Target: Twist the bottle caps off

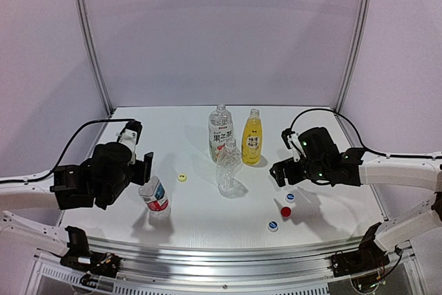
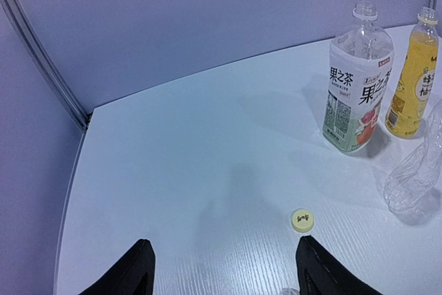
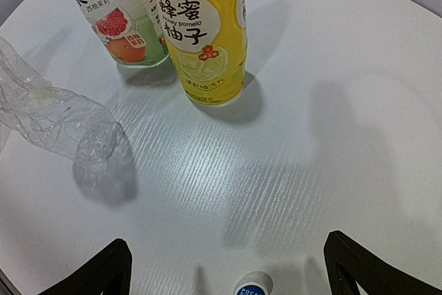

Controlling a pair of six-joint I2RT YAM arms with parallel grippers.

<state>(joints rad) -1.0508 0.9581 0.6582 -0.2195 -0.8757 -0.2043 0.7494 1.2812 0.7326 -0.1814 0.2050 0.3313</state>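
Four uncapped bottles stand on the white table (image 1: 200,205). The fruit-label bottle (image 1: 220,132) (image 2: 356,88) and the yellow bottle (image 1: 253,137) (image 3: 204,32) are at the back. The crumpled clear plain bottle (image 1: 228,167) (image 3: 55,119) stands in front of them. The red-label bottle (image 1: 155,198) leans right beside my left gripper (image 1: 146,170) (image 2: 224,274), which is open and empty. The yellow cap (image 1: 181,177) (image 2: 302,220) lies just ahead of its right finger. My right gripper (image 1: 284,176) (image 3: 228,274) is open above a blue-and-white cap (image 1: 290,197) (image 3: 253,287). The red cap (image 1: 286,211) and a second blue-and-white cap (image 1: 273,226) lie nearer the front.
Grey-violet curtain walls with metal posts (image 1: 90,53) close in the table at the back and sides. A metal rail (image 1: 228,257) runs along the front edge between the arm bases. Black cables trail from both arms.
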